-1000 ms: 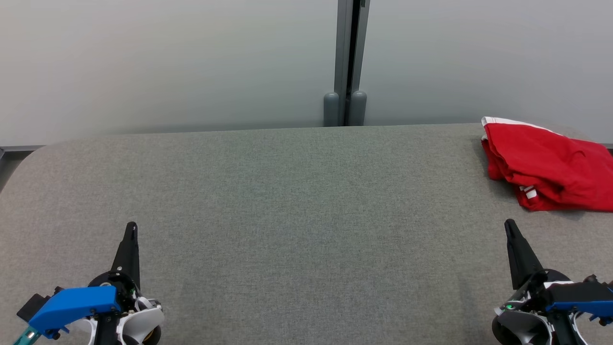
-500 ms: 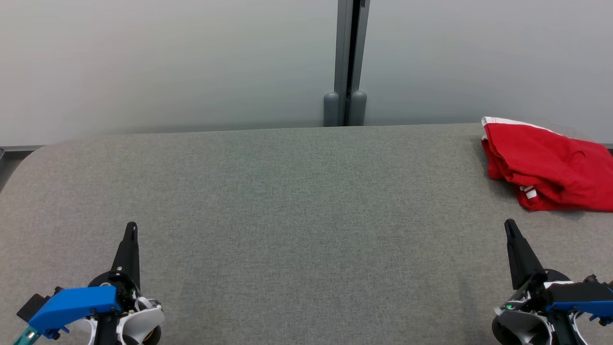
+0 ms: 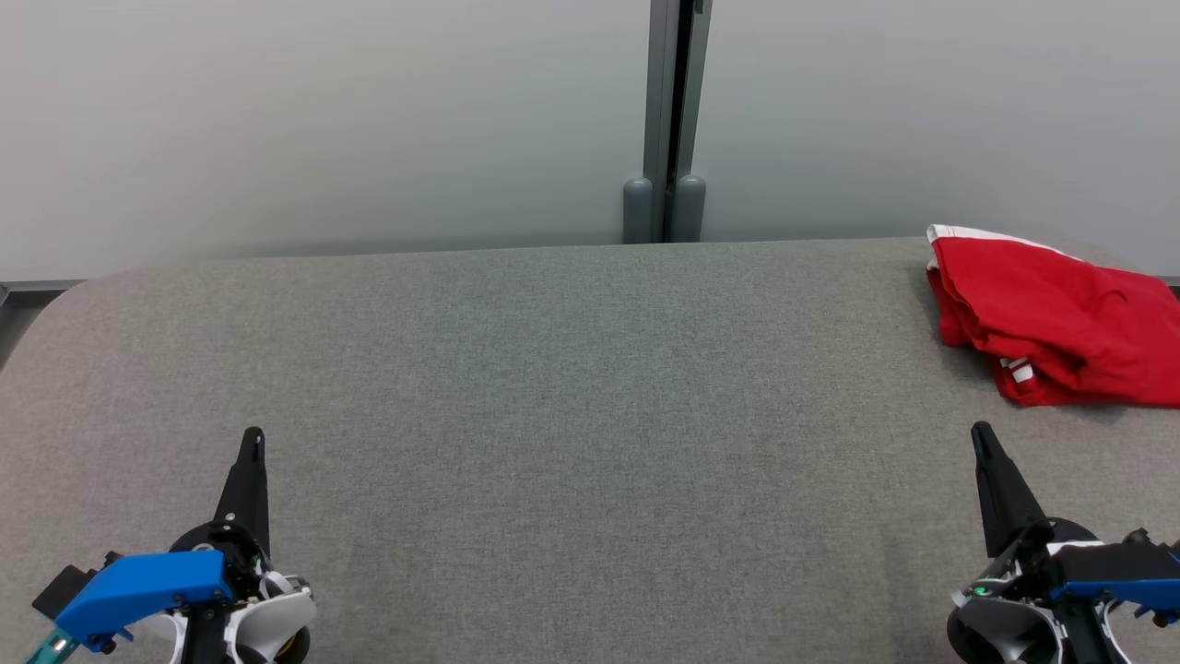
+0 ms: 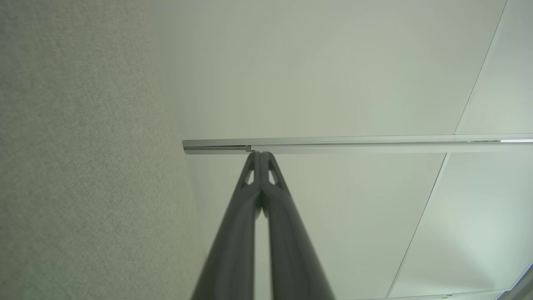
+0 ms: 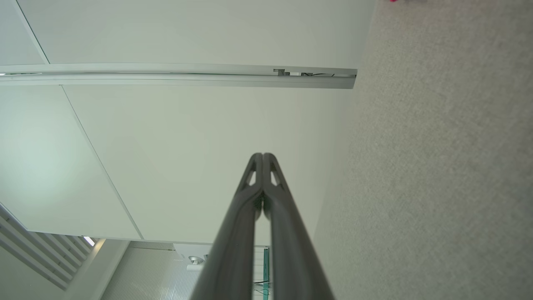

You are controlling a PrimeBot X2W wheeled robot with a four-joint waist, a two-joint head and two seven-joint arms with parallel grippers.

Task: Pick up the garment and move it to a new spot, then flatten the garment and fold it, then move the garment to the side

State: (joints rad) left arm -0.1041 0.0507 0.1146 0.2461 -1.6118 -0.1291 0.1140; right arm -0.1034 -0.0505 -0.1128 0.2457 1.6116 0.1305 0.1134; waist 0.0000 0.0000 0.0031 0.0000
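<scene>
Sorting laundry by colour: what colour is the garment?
The garment is red with white trim, best seen in the head view.

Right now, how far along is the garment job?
The red garment lies folded at the far right of the grey table. Nothing is in hand: left end effector and right end effector are shut, apart from it. Whether this is an untouched start or a rough finished fold, I cannot tell.

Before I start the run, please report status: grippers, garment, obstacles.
Left gripper shut, empty. Right gripper shut, empty. Red garment folded at far right of grey table. Way to it unobstructed.
</scene>
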